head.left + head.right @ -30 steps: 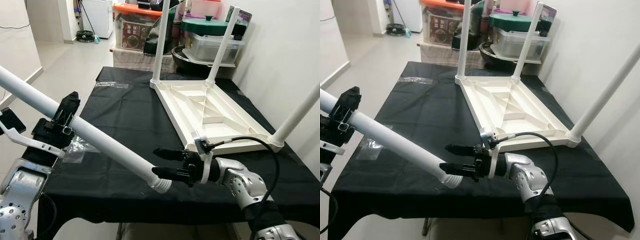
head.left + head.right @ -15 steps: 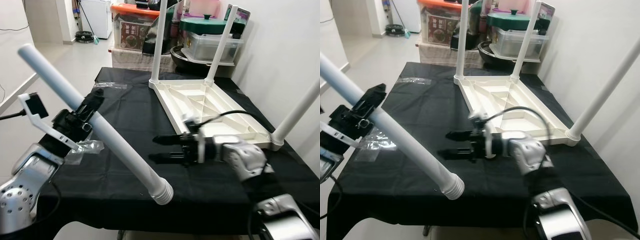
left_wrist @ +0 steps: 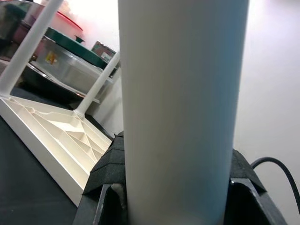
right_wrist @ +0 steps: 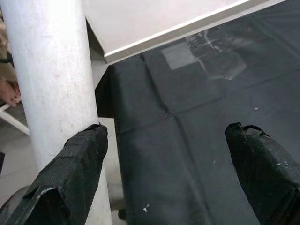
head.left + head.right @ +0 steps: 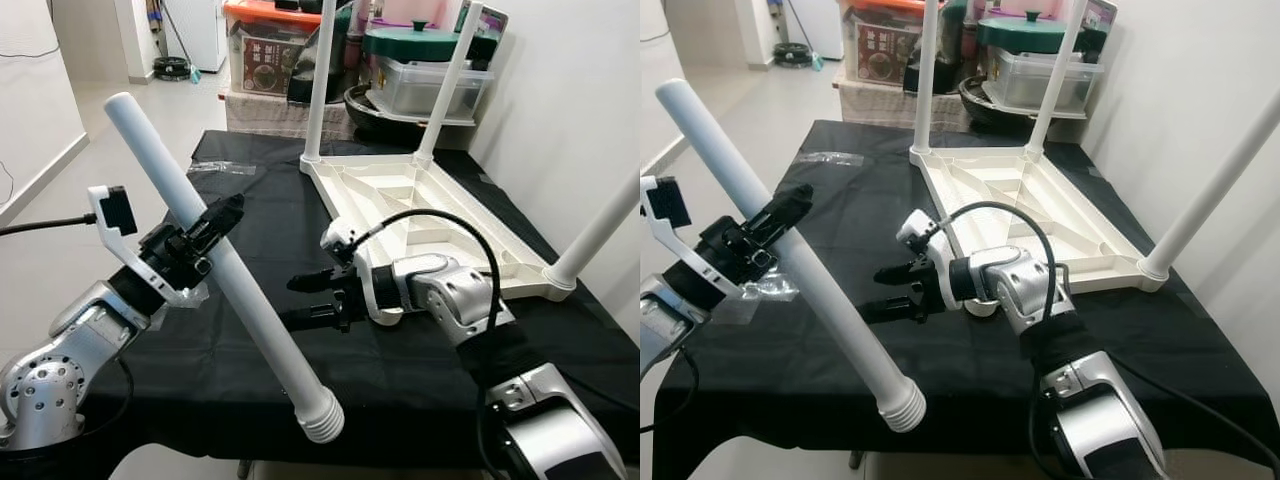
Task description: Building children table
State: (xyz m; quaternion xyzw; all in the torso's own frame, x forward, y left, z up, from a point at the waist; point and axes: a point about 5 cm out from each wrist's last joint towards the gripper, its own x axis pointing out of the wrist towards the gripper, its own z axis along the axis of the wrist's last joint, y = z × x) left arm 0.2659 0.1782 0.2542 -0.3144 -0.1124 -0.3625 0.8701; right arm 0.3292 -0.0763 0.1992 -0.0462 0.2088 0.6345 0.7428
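Left gripper (image 5: pixel 210 225) clamps the white table leg (image 5: pixel 225 270); right gripper (image 5: pixel 305 300), fingers spread, hangs just beside it.

Left pincer (image 5: pixel 215 228) clamped, right pincer (image 5: pixel 306 300) spread wide, both raised

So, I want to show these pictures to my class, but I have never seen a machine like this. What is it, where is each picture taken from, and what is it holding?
It is a humanoid robot with two silver arms, each ending in two long black fingers. Two pictures come from cameras on its head, looking down at a work table under a black cloth. The other two come from cameras on its wrists. On the cloth lies a white children's table, upside down, with three legs fitted. The left gripper is clamped around the loose fourth leg, a white tube held slanted above the cloth. The right gripper is open, right next to that leg.
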